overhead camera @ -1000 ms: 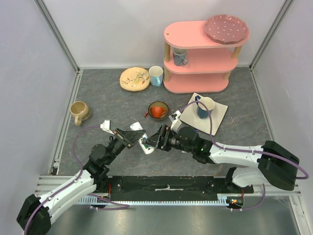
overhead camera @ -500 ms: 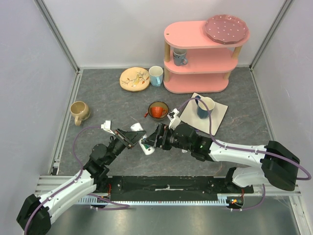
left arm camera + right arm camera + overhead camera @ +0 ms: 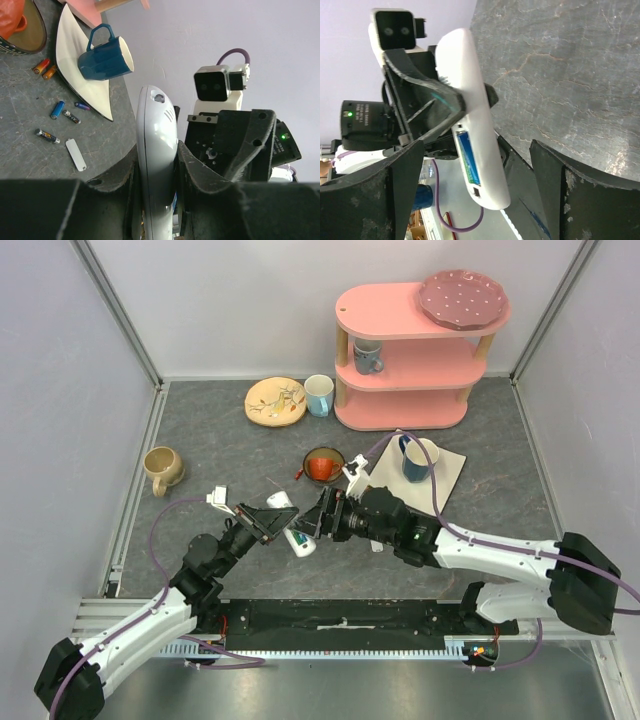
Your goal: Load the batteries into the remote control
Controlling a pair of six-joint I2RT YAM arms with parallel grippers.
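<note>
White remote (image 3: 300, 538) hangs above the near tabletop (image 3: 200, 440), clamped in the left pincer (image 3: 283, 527). The right pincer (image 3: 320, 522) has spread wide over the last second and eased back from it.

Left wrist: the jaws squeeze the remote edgewise. Spare batteries (image 3: 57, 109) lie loose beside the napkin (image 3: 67, 50) edge, with the mug (image 3: 102, 57) close by.

Right wrist: a blue cell (image 3: 467, 156) sits in the slot, so one looks loaded and released. Bare tabletop to the right leaves room for the next fetch.
</note>
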